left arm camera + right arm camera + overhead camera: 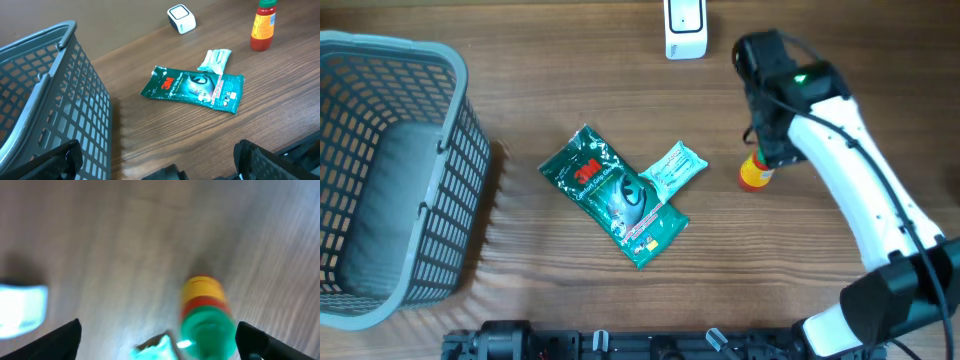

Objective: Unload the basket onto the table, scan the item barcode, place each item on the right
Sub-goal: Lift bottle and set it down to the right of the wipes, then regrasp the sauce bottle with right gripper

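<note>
The bottle [754, 174] is standing upright on the table [520, 290], right of centre in the overhead frame. The right gripper [159, 339] is hovering over it, fingers gaping wide and gripping nothing. The scanner [686, 28] is sitting at the top edge. The green packet [610, 192] is lying at centre, touching a pale sachet [674, 168]. The basket [460, 130] is filling the left side. The left gripper [155, 160] is gaping wide, holding nothing.
</note>
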Controlling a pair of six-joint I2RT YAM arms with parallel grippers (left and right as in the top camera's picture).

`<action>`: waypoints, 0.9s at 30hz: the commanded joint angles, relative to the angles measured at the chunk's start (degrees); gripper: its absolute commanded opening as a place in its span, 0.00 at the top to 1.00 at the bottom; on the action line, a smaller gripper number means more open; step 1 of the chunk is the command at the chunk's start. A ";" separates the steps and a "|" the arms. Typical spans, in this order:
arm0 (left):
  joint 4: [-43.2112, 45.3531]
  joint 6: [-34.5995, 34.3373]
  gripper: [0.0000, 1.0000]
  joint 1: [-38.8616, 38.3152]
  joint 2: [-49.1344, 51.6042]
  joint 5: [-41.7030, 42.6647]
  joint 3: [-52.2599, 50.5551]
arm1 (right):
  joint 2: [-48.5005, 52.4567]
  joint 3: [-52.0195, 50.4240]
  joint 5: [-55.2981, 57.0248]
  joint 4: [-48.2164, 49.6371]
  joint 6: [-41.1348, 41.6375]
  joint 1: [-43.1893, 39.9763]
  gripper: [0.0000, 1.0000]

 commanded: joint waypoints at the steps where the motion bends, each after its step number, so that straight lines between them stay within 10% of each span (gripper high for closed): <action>1: 0.13 0.31 0.00 -0.15 -0.17 -0.13 0.00 | -3.78 6.73 -9.92 -0.81 -20.98 -5.35 0.00; 10: 0.13 0.31 0.00 -0.15 -0.17 -0.13 0.00 | -0.52 5.25 -40.22 -3.19 -42.05 -29.46 0.00; 27: 0.13 0.31 0.00 -0.15 -0.17 -0.15 0.00 | 29.49 5.18 -55.32 -13.64 -58.66 -30.21 0.03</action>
